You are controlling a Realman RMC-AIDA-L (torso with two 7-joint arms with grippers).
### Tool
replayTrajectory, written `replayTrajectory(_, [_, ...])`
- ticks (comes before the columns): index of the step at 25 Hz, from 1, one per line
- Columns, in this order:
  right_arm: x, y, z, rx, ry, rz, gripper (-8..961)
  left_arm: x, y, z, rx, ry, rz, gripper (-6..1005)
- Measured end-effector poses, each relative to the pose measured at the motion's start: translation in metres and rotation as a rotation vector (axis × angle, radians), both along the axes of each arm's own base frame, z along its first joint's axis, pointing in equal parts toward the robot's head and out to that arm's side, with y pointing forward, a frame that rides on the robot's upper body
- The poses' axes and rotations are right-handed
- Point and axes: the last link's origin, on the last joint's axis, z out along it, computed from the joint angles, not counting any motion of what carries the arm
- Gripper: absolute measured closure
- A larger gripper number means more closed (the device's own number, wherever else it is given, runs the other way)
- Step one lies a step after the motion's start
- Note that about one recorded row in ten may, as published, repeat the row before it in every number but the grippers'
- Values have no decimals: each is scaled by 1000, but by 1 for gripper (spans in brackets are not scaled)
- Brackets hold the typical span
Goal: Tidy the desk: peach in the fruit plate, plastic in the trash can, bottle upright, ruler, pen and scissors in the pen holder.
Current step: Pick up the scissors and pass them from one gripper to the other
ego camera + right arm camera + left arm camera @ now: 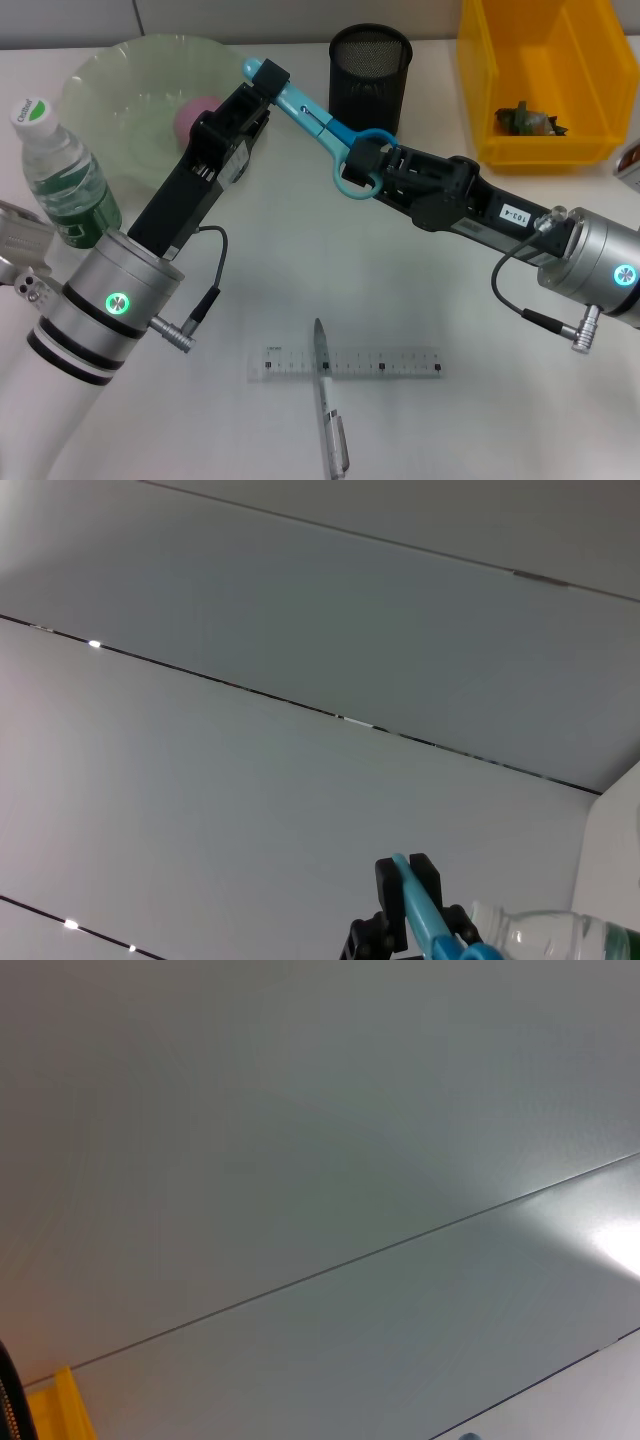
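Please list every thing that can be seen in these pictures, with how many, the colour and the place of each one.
scissors: one, light blue, held in the air between both grippers, beside the pen holder.
pen holder: one, black mesh, far middle of the desk.
fruit plate: one, pale green, far left.
peach: one, pink, in the fruit plate, partly hidden by the left arm.
bottle: one, clear with green label and white cap, upright at the left.
trash can: one, yellow bin, far right, with crumpled plastic inside.
ruler: one, clear, near middle.
pen: one, silver, lying across the ruler.
left gripper: at the scissors' blade end.
right gripper: at the scissors' handle loop.
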Motion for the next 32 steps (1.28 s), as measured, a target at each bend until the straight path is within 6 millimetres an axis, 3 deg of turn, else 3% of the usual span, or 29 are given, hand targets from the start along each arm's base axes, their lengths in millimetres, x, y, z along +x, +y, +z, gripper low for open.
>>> replayTrajectory(10, [-1,1,-1,-4,-3,0,634,0,0,0,0,1,2,820])
replayTrajectory(18, [-2,0,-1,-4,-3,14,859,-1,0,0,7,12,-1,813])
replayTrajectory(32, [-1,0,0,2,-4,12,862,-4,0,2,-12,-13,14,801])
